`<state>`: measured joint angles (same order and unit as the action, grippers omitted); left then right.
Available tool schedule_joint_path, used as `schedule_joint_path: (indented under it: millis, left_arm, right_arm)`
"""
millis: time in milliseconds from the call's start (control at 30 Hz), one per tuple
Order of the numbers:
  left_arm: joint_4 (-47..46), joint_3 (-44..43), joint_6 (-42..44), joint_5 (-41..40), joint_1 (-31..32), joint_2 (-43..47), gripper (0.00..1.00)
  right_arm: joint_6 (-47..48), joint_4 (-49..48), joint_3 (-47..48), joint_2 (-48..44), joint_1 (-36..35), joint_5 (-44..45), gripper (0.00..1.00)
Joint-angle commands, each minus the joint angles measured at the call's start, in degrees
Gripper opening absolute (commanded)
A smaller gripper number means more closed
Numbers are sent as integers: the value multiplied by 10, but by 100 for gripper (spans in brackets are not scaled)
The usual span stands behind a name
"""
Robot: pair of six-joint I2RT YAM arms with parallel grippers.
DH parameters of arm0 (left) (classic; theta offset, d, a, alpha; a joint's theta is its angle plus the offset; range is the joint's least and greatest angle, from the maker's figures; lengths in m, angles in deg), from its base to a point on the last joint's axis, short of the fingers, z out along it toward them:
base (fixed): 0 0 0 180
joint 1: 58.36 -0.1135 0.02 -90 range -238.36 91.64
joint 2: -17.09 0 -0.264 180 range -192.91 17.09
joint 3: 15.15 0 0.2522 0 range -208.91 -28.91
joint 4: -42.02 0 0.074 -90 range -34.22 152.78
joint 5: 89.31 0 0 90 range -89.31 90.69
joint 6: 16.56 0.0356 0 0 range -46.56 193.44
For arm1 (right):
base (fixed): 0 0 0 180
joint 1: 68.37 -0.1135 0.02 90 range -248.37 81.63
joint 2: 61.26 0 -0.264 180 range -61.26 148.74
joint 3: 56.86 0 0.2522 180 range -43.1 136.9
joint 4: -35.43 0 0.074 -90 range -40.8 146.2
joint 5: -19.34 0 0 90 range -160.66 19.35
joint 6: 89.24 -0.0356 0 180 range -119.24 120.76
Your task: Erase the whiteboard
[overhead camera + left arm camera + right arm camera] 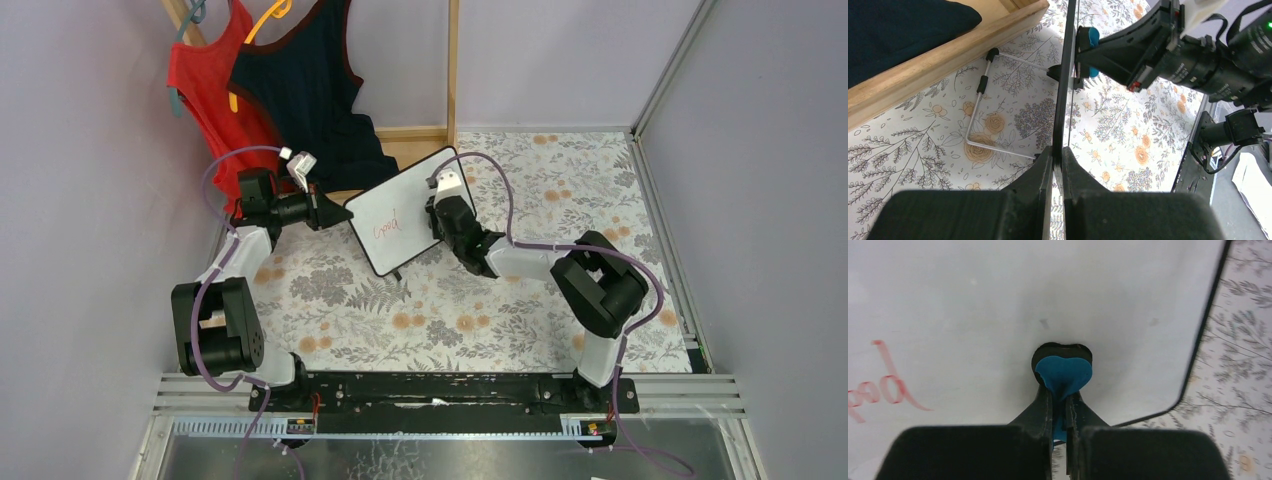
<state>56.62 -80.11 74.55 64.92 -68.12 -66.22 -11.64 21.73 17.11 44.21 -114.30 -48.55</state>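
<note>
Well, whiteboard (412,200) w/ red handwritten "Good" (386,226)

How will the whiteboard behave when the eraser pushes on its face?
The whiteboard looks thin and straight edge-on, so probably stiff and light. The left gripper pinches only one rim, so a push from the eraser in the right gripper may swing it. Its smooth face likely lets the eraser slide easily.
</note>
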Motion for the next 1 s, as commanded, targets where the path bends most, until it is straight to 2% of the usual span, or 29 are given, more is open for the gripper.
schedule_joint_path:
  millis: [0, 233, 667, 967]
  left_arm:
    - [2, -11, 28, -5, 0, 14, 0]
    - [2, -11, 27, -5, 0, 14, 0]
    - [2, -10, 25, -2, 0, 15, 0]
    - [3, -9, 25, -2, 0, 15, 0]
  right_arm:
    - [21, 4, -12, -28, 32, 42, 0]
    - [3, 3, -1, -27, 29, -4, 0]
    - [-21, 4, 88, 10, -78, -20, 0]
    - [-36, 2, 130, 41, -104, -47, 0]
